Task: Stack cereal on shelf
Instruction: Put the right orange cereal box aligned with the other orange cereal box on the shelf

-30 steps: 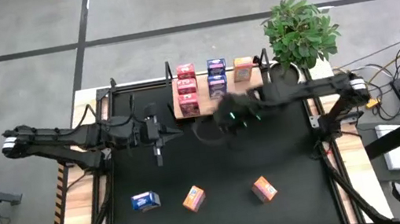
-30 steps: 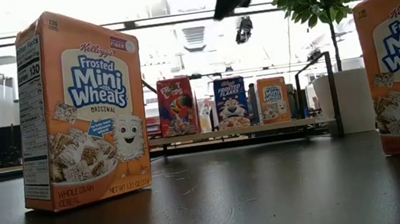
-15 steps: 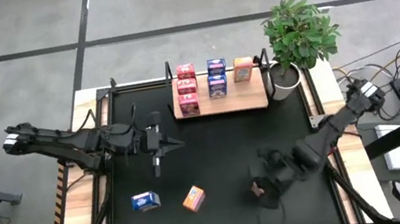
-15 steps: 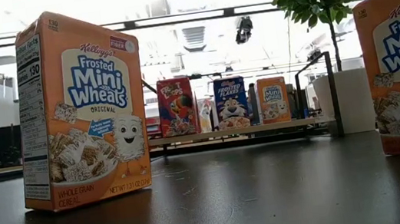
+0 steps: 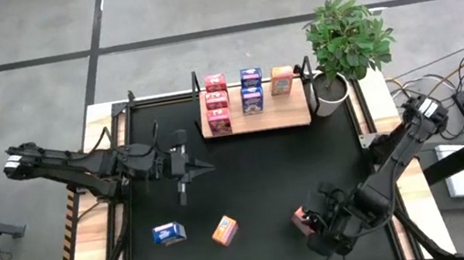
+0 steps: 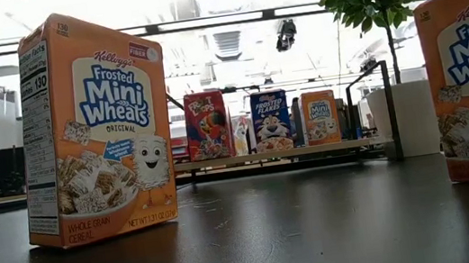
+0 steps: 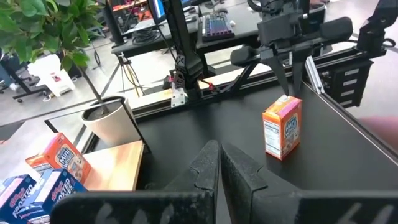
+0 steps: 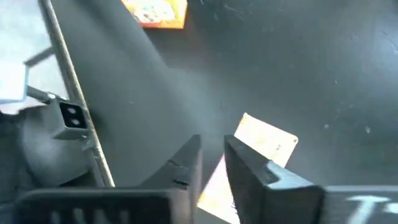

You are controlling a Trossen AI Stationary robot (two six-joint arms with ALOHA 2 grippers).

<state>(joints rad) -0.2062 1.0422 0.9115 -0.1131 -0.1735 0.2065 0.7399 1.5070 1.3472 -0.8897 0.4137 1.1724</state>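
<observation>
right claw (image 5: pixel 318 228) sits low over the orange box (image 5: pixel 302 219) at the surface's front, fingers nearly pressed together, not pinching yet; left claw (image 5: pixel 184 191) idles pressed together mid-surface.

glossy printed card cereal (image 6: pixel 94 127), light-wood shelf (image 5: pixel 280 112)

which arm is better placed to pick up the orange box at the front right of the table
The right arm. Its gripper hangs right over that orange box, as the left wrist view also shows. The left gripper waits mid-table, well away from it.

Bare tabletop (image 5: pixel 310 160) lies open between shelf (image 5: pixel 290 114) and loose boxes (image 5: pixel 224 231).
</observation>
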